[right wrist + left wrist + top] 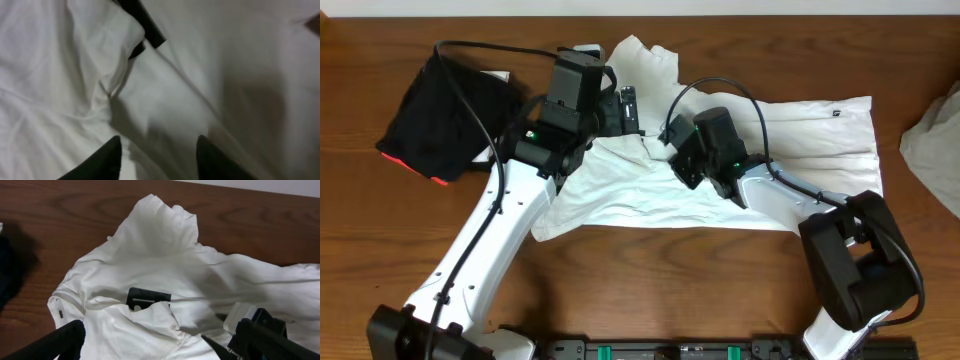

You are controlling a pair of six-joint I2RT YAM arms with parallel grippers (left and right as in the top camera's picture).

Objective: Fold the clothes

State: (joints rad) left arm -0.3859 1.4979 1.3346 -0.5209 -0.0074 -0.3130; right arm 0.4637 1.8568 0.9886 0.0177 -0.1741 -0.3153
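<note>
The clothes are a white T-shirt [800, 150] lying crumpled across the middle and right of the wooden table [650, 280]. A sleeve end is bunched toward the far edge. A black patch of print [147, 297] shows among the folds of the shirt [160, 250]. My left gripper [623, 106] hovers over the shirt's left part, open wide, nothing between its fingers [62, 342]. My right gripper [665, 148] sits low over the shirt's middle. In the right wrist view its fingertips [112, 152] stand apart over loose fabric [60, 75], and the right gripper [159, 150] pinches nothing.
A black folded garment [440, 115] with a red-orange edge lies at the far left, close to my left arm. Another pale cloth [935, 140] rests at the right table edge. The two wrists are close together above the shirt.
</note>
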